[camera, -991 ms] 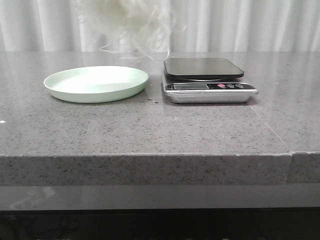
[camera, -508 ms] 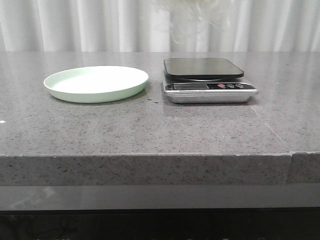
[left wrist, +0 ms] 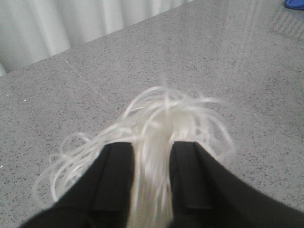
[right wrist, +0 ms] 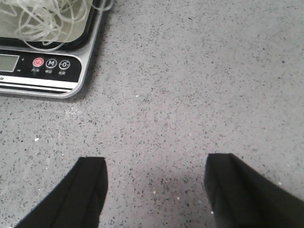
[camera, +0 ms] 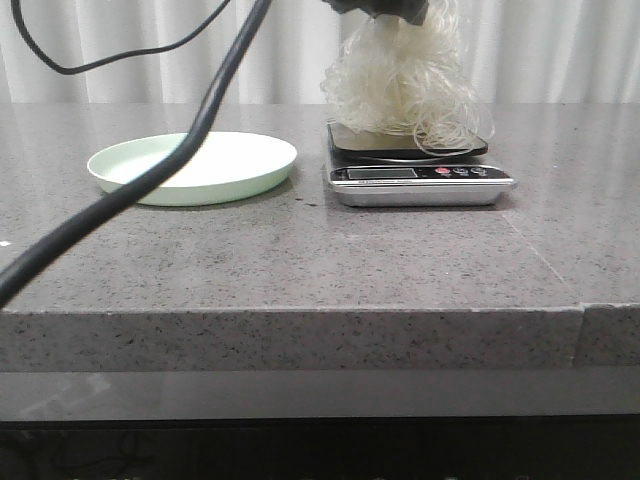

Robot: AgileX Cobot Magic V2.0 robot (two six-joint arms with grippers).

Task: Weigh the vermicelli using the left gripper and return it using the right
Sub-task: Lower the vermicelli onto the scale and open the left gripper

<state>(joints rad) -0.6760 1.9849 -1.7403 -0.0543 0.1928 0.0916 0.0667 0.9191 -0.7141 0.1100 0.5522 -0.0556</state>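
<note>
The vermicelli (camera: 400, 85), a loose tangle of white strands, hangs from my left gripper (camera: 390, 8) at the top of the front view, its lower strands touching the black platform of the scale (camera: 418, 160). In the left wrist view the black fingers (left wrist: 114, 175) are shut on the vermicelli (left wrist: 153, 161). The pale green plate (camera: 192, 166) is empty, left of the scale. My right gripper (right wrist: 154, 183) is open and empty over bare counter beside the scale (right wrist: 42, 71), where strands (right wrist: 47, 19) lie on the platform.
A black cable (camera: 150, 180) from the left arm crosses the front view diagonally over the plate. The grey speckled counter (camera: 300, 260) has its front edge near the camera. White curtains (camera: 560, 50) hang behind.
The vermicelli has moved right from above the plate and come down onto the scale platform. The left arm's cable has swung into the front view.
</note>
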